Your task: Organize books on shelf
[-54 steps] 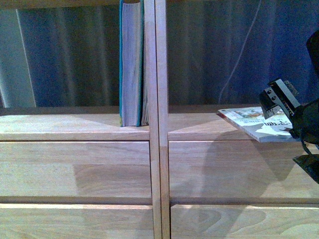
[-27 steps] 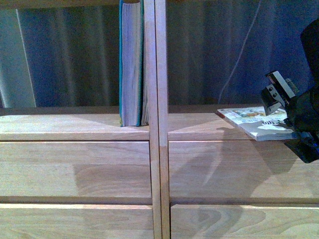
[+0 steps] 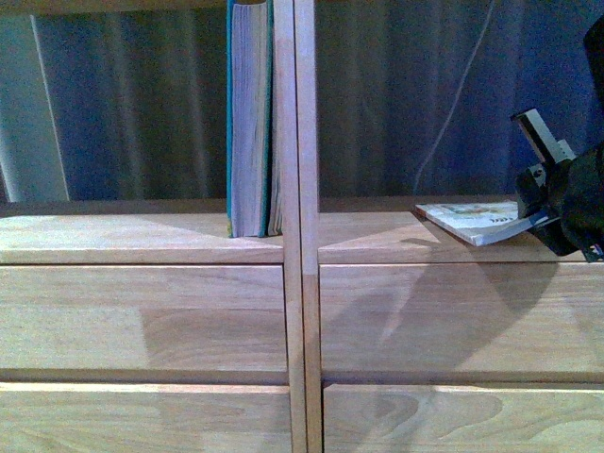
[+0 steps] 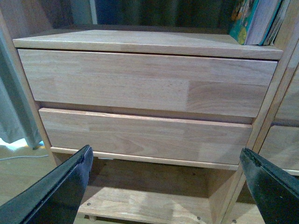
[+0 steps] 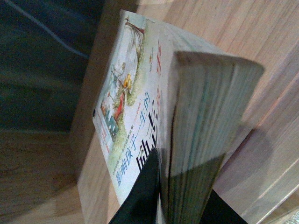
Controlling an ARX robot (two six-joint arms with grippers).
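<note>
Nearest, low before the two stacked drawer fronts [image 4: 140, 84] of the shelf [image 4: 140, 42], the left gripper [image 4: 166, 153]: black fingers [image 4: 65, 186] spread wide apart, nothing between them. Over on the right, the right gripper [image 5: 182, 203] clamped on the white paperback [image 5: 135, 107] at its page-edge end, one dark finger pressed on the illustrated cover beside the Chinese characters, the other against the back. From the front view, that paperback held almost flat at the right end of the right compartment's board, close to its front edge, one corner pointing toward the central upright [image 3: 294, 142]; impossible to tell whether resting on the wood or just clear of it. Further in and well apart to the left, the teal book [image 3: 247, 123] upright at the right end of the left compartment's board, close beside the central upright, greyish page edges facing out. Behind both compartments, dark curtain folds [image 3: 142, 104] and a thin pale cable [image 3: 453, 104].
</note>
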